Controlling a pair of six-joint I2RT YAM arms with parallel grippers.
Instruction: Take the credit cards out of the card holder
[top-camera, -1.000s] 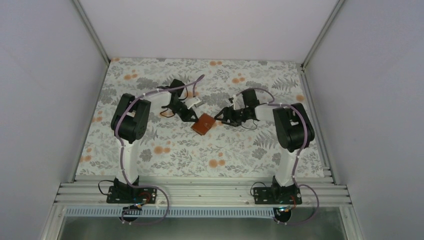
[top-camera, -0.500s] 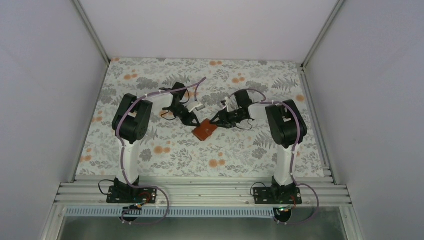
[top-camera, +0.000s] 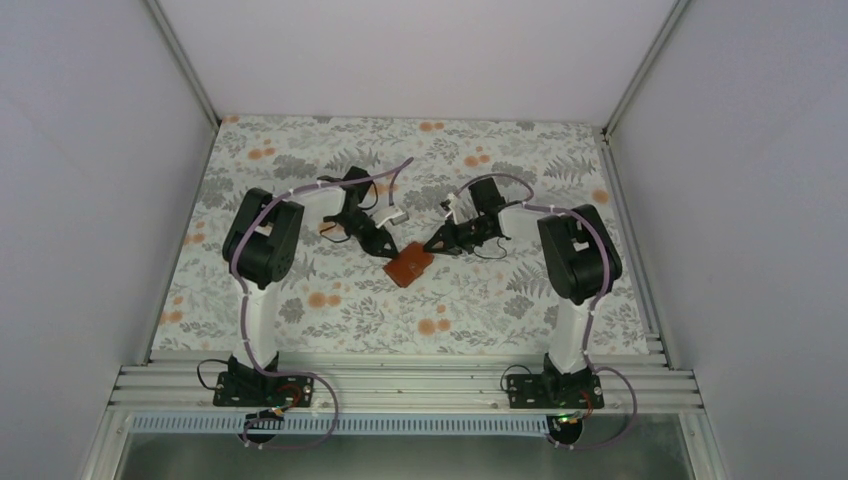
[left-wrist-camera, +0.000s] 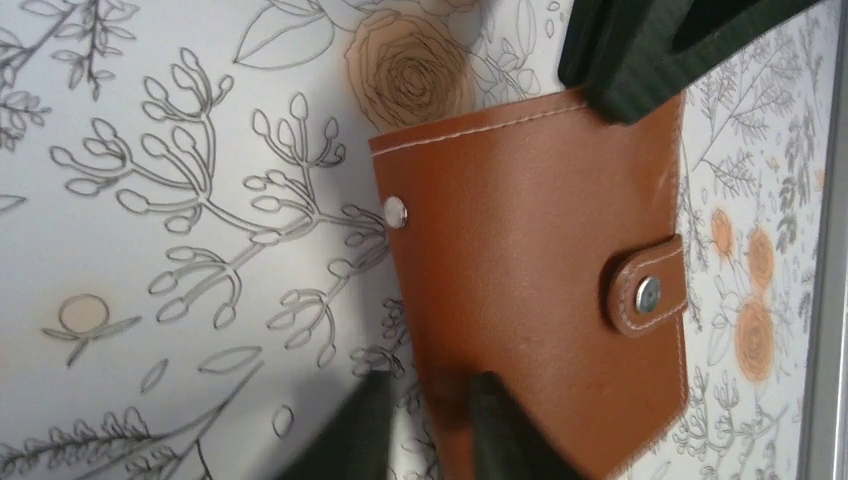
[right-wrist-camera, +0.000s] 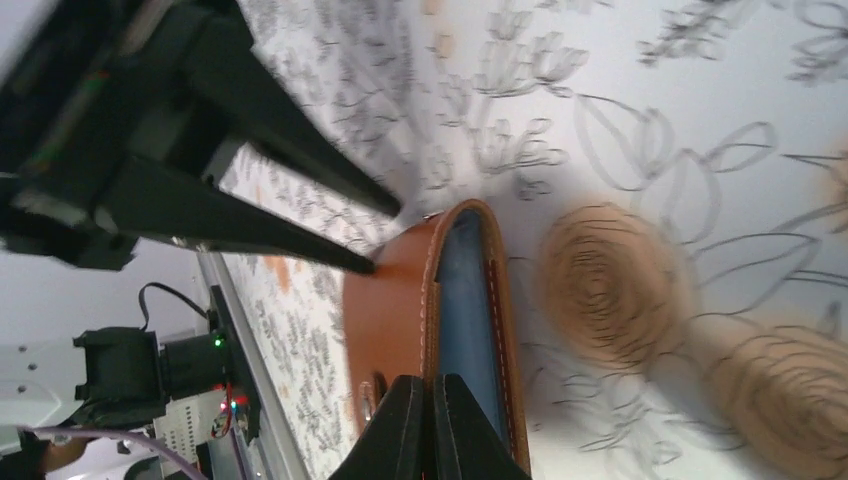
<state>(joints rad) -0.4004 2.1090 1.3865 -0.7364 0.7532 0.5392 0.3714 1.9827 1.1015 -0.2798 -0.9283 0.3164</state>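
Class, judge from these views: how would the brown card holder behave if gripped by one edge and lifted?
Probably flexible: the card holder is thin stitched leather, and its flaps gape in the right wrist view. Likely light, being small and slim. Its snap strap looks fastened, so it may resist opening.

Arms (top-camera: 262, 300) white-black; purple cables (top-camera: 244, 310); black jaws.

Top view: set high behind the arm bases (top-camera: 250, 385), faced down over the whole table (top-camera: 480, 300). Wrist views: carried very near, faced at its middle. Shared by all: card holder (top-camera: 410, 265), at 12 o'clock from the bases.
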